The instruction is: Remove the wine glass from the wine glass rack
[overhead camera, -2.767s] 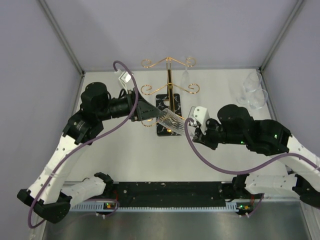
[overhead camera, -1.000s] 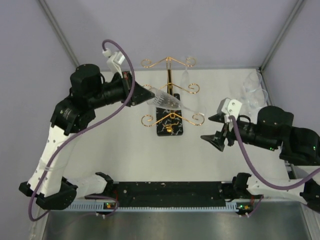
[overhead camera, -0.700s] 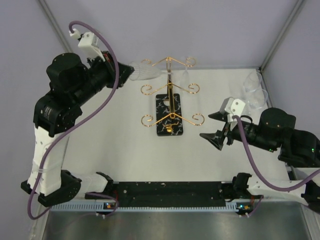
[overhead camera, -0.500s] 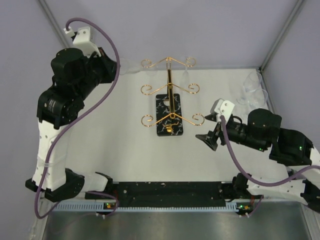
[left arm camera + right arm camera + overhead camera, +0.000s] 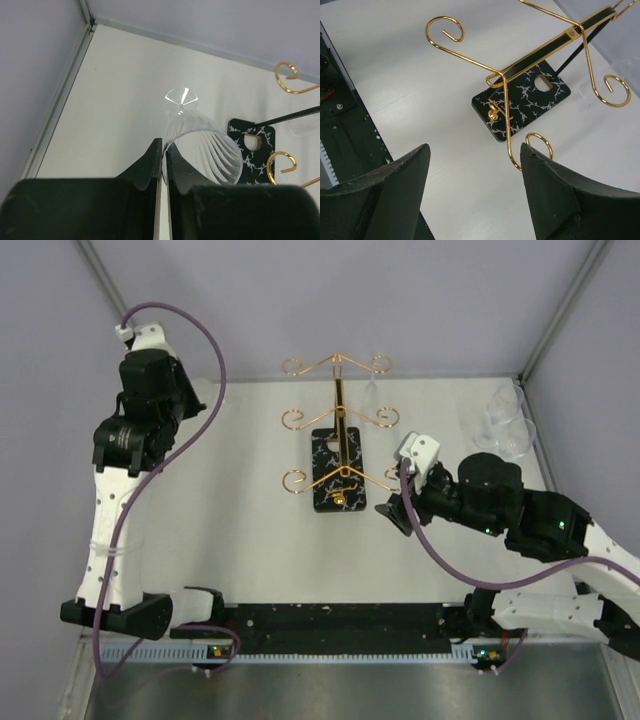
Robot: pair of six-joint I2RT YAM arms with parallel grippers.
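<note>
In the left wrist view my left gripper [image 5: 164, 146] is shut on the rim of a clear fluted wine glass [image 5: 207, 155]. The glass is tilted, its round foot [image 5: 181, 97] pointing away toward the table's far left corner, well clear of the wine glass rack [image 5: 251, 144]. The rack [image 5: 338, 468] is gold wire on a black veined base in the middle of the table. My right gripper [image 5: 396, 510] is open just right of the rack's near scroll [image 5: 539, 145], with nothing between its fingers [image 5: 407, 170]. In the top view my left arm [image 5: 140, 415] hides its gripper.
Another clear glass [image 5: 368, 392] hangs from the rack's back right arm. Two clear glasses [image 5: 508, 425] stand at the back right by the wall. Enclosure walls close in left, back and right. A black rail [image 5: 340, 625] runs along the near edge.
My left arm has carried the glass off the rack, away to the far left. My right gripper has moved left toward the rack's near right scroll and opened wide.
</note>
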